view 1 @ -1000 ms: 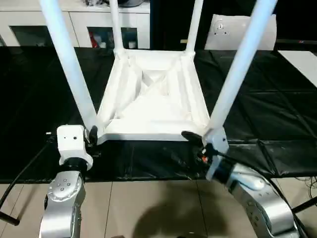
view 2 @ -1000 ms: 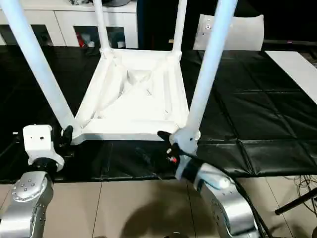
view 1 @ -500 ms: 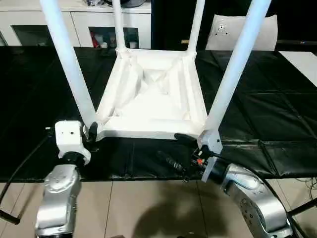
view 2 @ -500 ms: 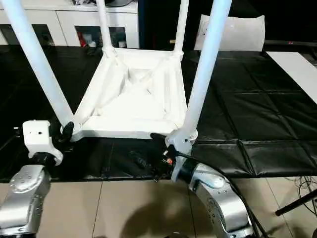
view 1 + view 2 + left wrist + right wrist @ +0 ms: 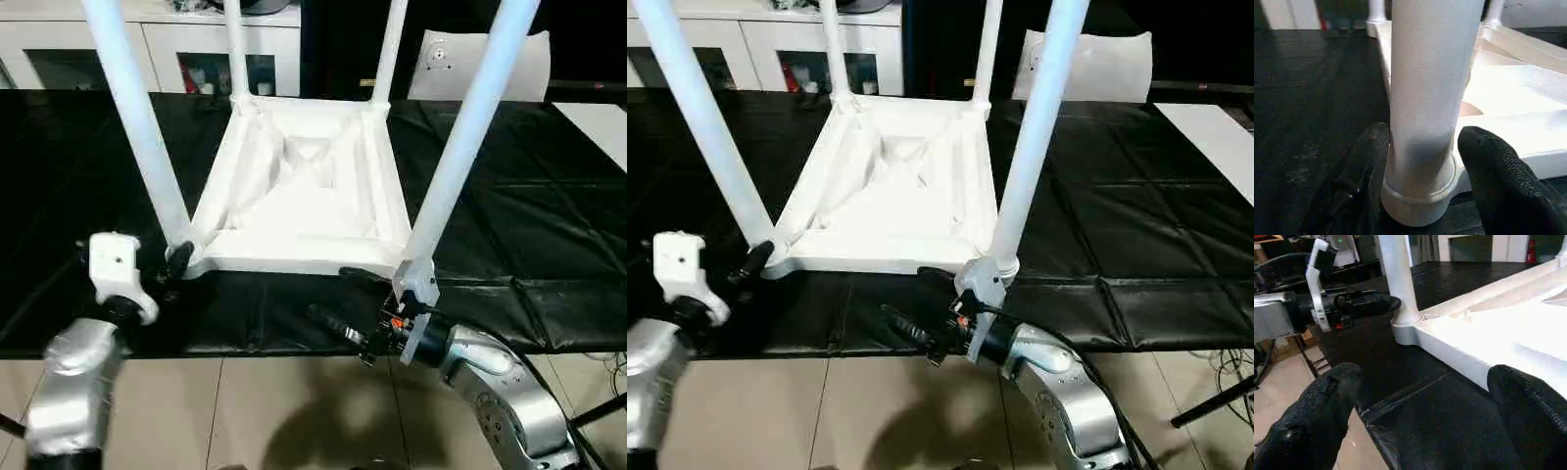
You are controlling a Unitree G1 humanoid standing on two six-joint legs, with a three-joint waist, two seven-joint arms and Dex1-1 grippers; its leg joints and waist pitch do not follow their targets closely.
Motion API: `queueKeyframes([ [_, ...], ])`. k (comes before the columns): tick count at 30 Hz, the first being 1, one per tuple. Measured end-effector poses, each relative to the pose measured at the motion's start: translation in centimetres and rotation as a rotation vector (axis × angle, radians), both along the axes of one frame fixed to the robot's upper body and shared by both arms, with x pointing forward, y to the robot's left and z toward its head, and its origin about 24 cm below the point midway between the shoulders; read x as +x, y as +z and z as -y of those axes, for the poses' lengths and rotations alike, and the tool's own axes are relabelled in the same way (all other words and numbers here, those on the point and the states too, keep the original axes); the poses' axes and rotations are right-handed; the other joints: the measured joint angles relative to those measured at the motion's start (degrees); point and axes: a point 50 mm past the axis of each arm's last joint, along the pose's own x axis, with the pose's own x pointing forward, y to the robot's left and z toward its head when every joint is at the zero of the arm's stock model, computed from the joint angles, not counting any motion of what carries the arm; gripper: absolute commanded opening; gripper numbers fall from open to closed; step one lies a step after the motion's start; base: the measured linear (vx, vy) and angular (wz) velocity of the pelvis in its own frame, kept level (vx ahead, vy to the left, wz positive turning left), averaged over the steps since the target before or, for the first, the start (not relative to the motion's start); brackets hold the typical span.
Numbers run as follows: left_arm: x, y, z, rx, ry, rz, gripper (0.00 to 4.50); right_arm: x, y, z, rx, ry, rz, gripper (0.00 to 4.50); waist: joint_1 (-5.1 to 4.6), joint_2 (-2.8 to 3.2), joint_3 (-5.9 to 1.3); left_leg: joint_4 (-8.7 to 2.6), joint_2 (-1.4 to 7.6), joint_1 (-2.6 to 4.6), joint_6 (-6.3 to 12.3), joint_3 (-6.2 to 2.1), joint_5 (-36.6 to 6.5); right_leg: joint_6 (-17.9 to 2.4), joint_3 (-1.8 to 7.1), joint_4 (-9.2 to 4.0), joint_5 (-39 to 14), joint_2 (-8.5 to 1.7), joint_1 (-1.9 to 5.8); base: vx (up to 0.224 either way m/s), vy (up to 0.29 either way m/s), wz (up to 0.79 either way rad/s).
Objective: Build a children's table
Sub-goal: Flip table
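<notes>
Children's table (image 5: 304, 186) lies upside-down at the mat's (image 5: 549, 245) near edge, left gripper (image 5: 1422, 161) straddling a leg (image 5: 1425, 98) loosely, right gripper (image 5: 343, 304) spread wide.

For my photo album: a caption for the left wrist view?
Open jaws straddle the near left leg of the upturned children's table.

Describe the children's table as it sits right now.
The children's table is white, plastic-looking and lies upside down on the black mat, its ribbed underside facing up. Four long round legs stand up from the corner sockets. The left claw straddles the base of the near-left leg, one finger close against it. The right claw stands open just off the near edge, touching nothing.
</notes>
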Motion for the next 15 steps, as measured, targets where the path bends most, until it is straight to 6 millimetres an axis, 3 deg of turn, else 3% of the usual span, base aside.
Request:
queueKeyframes([
  [8,1.0,-0.4,-0.5,-0.007,-0.076,-0.035,3.39,0.4,0.4,-0.3,0.005,0.034,0.022,4.5,0.37,-0.12,0.02,-0.03,0.0,0.02,0.0,0.05,0.0,0.0,0.03,0.01,0.0,0.0,-0.02,0.0,0.0,0.0],
  [10,1.3,-0.2,-0.6,-0.017,-0.103,-0.029,3.7,0.4,0.2,-0.3,0.006,0.039,0.014,4.5,0.53,-0.23,0.02,-0.04,0.01,0.02,0.0,0.05,0.0,0.0,0.03,0.01,0.0,0.0,-0.02,0.0,0.0,0.0],
  [14,2.0,0.2,-0.6,-0.039,-0.151,-0.014,3.82,0.5,0.3,-0.3,0.006,0.052,0.02,4.5,1.06,-0.24,0.03,-0.04,0.01,0.05,0.0,0.14,0.0,0.0,0.09,0.02,0.0,-0.01,-0.03,0.0,0.0,0.0],
  [15,2.2,0.3,-0.6,-0.044,-0.155,-0.011,3.59,0.5,0.4,-0.3,0.005,0.052,0.022,4.5,1.09,-0.24,0.03,-0.04,0.01,0.05,0.0,0.14,0.0,0.0,0.09,0.02,0.0,-0.01,-0.03,0.0,0.0,0.0],
])
